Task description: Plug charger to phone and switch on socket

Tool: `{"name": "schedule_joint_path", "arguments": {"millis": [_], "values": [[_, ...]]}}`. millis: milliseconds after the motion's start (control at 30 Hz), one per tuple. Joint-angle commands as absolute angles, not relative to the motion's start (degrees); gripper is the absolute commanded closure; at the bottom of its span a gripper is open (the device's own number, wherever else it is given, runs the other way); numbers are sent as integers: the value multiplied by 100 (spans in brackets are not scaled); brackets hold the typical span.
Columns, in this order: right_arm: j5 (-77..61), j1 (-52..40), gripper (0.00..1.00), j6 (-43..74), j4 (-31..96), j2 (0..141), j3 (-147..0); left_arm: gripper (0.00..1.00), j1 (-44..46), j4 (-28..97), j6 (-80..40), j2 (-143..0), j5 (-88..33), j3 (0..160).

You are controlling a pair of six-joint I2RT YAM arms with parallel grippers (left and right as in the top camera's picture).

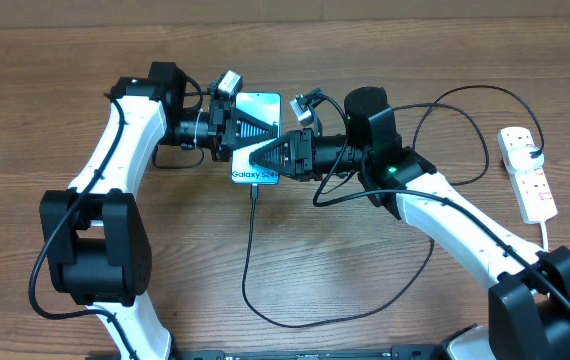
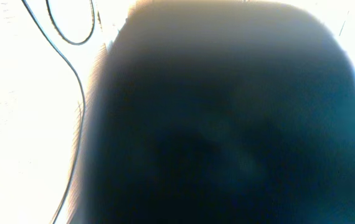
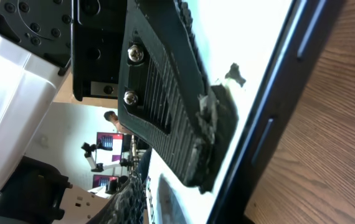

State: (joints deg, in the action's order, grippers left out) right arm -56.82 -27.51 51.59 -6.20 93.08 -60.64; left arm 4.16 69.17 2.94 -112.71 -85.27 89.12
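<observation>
L gripper (image 1: 268, 130) shut, R gripper (image 1: 256, 158) closing over phone (image 1: 262, 103)

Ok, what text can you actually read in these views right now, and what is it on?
"Galaxy S24": dark lettering on the phone screen, at its near end, overhead view.
Power strip: any markings are too small to read.
Right wrist view: lettering on the phone screen is cut off and blurred, unreadable.
Left wrist view: nothing legible.
</observation>
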Motion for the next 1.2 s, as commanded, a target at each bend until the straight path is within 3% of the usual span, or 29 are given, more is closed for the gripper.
{"name": "schedule_joint_path", "arguments": {"millis": [0,67,133,200,300,400,500,567,767,1000,1167], "values": [[-5756,-2648,73,5052,-679,9242,-6173,96,458,6917,368,-11045,-8595,8921],[-5754,-2648,74,5050,-679,9242,-6173,96,458,6917,368,-11045,-8584,8921],[-5754,-2648,87,5048,-679,9242,-6173,96,458,6919,366,-11045,-8541,8921],[-5754,-2648,89,4921,-679,9242,-6173,96,460,6925,366,-11045,-8534,8921],[-5752,-2648,82,4788,-676,9242,-6171,96,471,6989,366,-11045,-8536,8921],[-5754,-2650,96,4790,-676,9242,-6156,96,513,6989,368,-11045,-8473,8921],[-5754,-2650,96,4788,-652,9242,-6147,94,563,6984,368,-11045,-8315,8921],[-5752,-2650,96,4788,-580,9242,-6147,84,572,6982,366,-11045,-8184,8921],[-5752,-2650,96,4609,-255,9242,-6147,43,565,6980,364,-11045,-7507,8921],[-5651,-2648,96,4348,298,9242,-6147,23,438,6960,351,-11045,-6875,8921],[-5157,-2648,96,3990,1249,9242,-6147,19,207,6812,40,-11045,-6359,8921]]}}
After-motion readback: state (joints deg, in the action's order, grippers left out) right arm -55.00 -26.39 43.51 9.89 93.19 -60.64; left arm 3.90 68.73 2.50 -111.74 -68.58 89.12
